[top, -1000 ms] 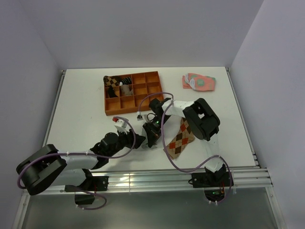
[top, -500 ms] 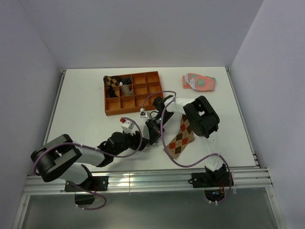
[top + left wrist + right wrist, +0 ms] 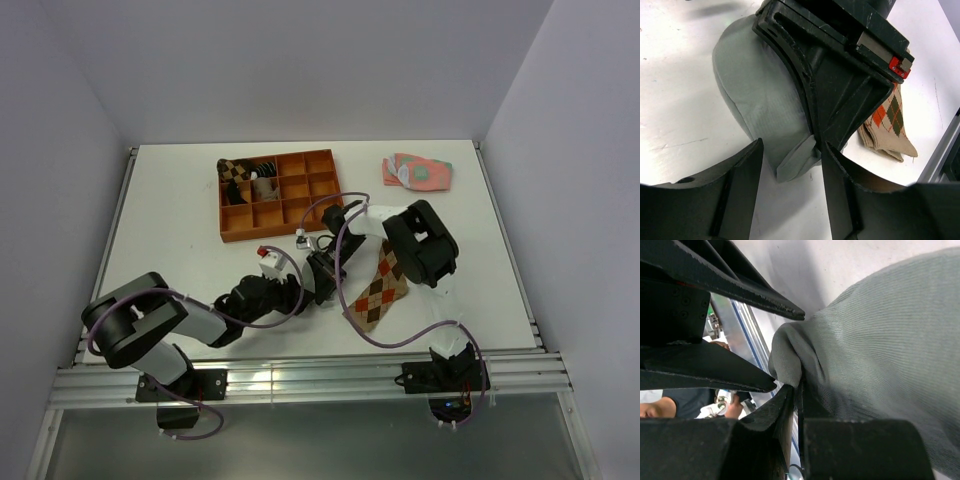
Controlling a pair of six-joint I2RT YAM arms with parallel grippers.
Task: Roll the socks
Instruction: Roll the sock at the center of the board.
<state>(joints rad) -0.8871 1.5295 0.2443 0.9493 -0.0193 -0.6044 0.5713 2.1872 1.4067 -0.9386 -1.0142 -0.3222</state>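
The plain grey sock (image 3: 757, 95) lies flat on the white table; it also fills the right wrist view (image 3: 880, 325). My right gripper (image 3: 796, 387) is shut on a folded edge of it and shows from the left wrist as a black block over the sock (image 3: 816, 142). My left gripper (image 3: 790, 195) is open, its fingers straddling that pinched edge without touching it. The tan argyle sock (image 3: 380, 287) lies flat just right of both grippers and shows in the left wrist view (image 3: 888, 122). From above, the grippers (image 3: 310, 280) hide only part of the grey sock.
An orange divider tray (image 3: 300, 158) stands at the back, with rolled socks in its left compartments. Pink-and-green socks (image 3: 417, 171) lie at the back right. The metal rail of the table's front edge (image 3: 300, 375) runs close behind the arms.
My left arm has reached forward and right, bringing its open gripper up against the right gripper. The right gripper has shifted only slightly, still holding the grey sock.
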